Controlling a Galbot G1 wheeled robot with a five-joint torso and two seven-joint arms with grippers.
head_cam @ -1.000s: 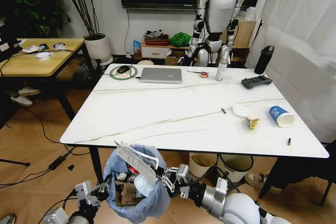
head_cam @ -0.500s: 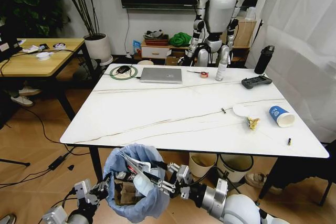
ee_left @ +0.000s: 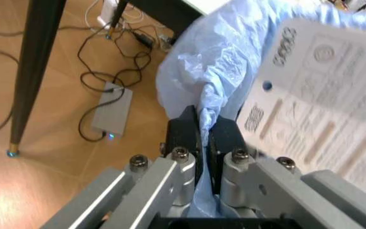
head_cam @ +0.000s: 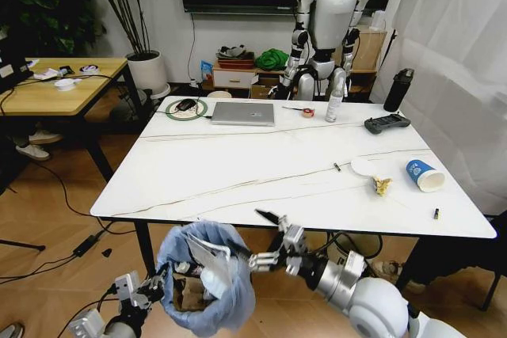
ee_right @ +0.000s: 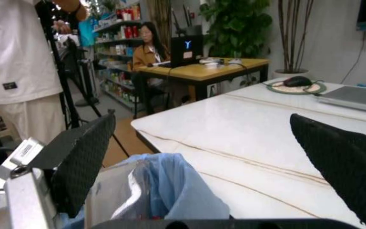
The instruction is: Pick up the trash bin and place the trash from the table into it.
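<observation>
The small round trash bin (head_cam: 204, 279) lined with crinkled light-blue plastic hangs below the near edge of the white marble-look table (head_cam: 261, 172). The left gripper (ee_left: 203, 134) is clamped on the bag rim. The right gripper (head_cam: 264, 238), beside the bin, stands spread wide and empty. On the table's far right lie a yellow wrapper (head_cam: 382, 186) and a blue-white paper cup (head_cam: 424, 175).
</observation>
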